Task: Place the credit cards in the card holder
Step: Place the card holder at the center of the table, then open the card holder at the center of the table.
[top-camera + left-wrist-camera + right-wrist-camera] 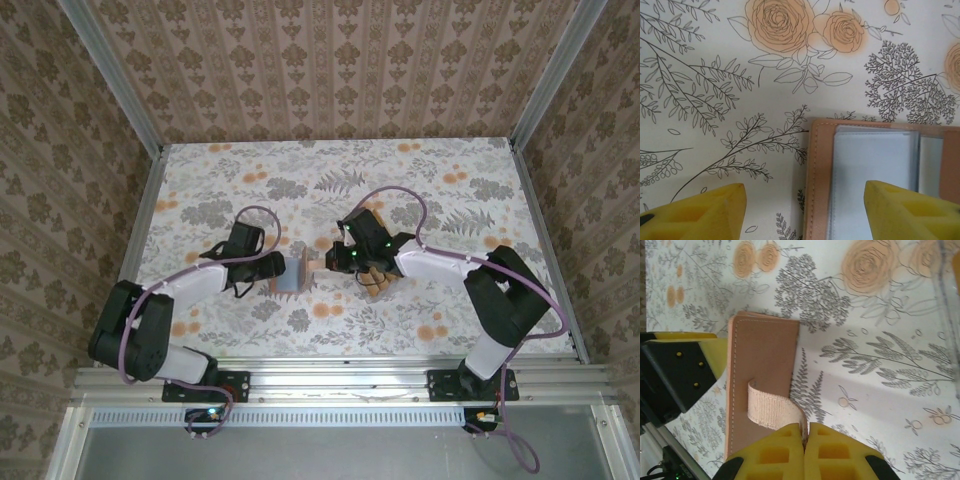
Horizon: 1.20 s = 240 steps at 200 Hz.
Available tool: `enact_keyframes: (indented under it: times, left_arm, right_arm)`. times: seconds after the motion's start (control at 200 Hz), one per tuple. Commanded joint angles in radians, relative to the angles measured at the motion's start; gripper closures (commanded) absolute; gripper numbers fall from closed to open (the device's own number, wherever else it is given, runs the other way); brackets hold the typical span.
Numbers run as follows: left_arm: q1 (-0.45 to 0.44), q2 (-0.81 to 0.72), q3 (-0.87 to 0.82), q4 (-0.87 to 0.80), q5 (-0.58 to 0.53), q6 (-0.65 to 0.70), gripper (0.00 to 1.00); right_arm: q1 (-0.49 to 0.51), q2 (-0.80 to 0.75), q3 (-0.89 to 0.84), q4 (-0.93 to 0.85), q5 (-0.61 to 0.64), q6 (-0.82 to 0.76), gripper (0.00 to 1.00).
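Right gripper [805, 431]: 2 yellow fingers [780, 452] pressed together, clamped on the ribbed strap [771, 410] of the card holder [762, 365], whose long axis runs straight away from them. Left gripper [804, 195]: fingers apart, straddling the holder's stitched edge, 1 finger over the grey lining [872, 175]. In the top view the holder stands on the table [450, 190] between the 2 grippers. Tan shapes, probably the credit cards [376, 283], lie just beside the right arm's wrist, so that arm is judged the nearer for picking them.
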Motion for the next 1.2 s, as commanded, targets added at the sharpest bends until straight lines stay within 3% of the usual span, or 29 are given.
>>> enact_keyframes:
  times: [0.0, 0.46, 0.56, 0.685, 0.8, 0.895, 1.195]
  left_arm:
    - [-0.005, 0.018, 0.041, -0.021, -0.006, 0.025, 0.34]
    - [-0.005, 0.058, 0.029, 0.087, 0.126, 0.009, 0.34]
    - [-0.005, 0.056, 0.020, 0.106, 0.137, 0.005, 0.40]
    - [-0.005, 0.040, 0.013, 0.114, 0.148, 0.002, 0.59]
    - [-0.006, 0.019, 0.007, 0.113, 0.152, 0.003, 0.79]
    - [-0.005, 0.006, 0.009, 0.103, 0.152, 0.005, 0.83]
    - [-0.005, -0.039, 0.025, 0.054, 0.129, 0.016, 0.85]
  right_arm:
    - [-0.009, -0.020, -0.025, 0.002, 0.022, -0.027, 1.00]
    - [-0.012, 0.035, -0.051, 0.038, 0.016, -0.032, 1.00]
    - [-0.012, 0.040, -0.052, 0.036, 0.018, -0.033, 1.00]
    - [-0.014, 0.047, -0.043, 0.023, 0.018, -0.036, 1.00]
    - [-0.014, 0.041, -0.018, -0.006, 0.019, -0.049, 0.78]
    - [-0.014, 0.013, 0.001, -0.046, 0.035, -0.060, 0.68]
    - [0.015, -0.090, 0.022, -0.102, 0.086, -0.047, 0.68]
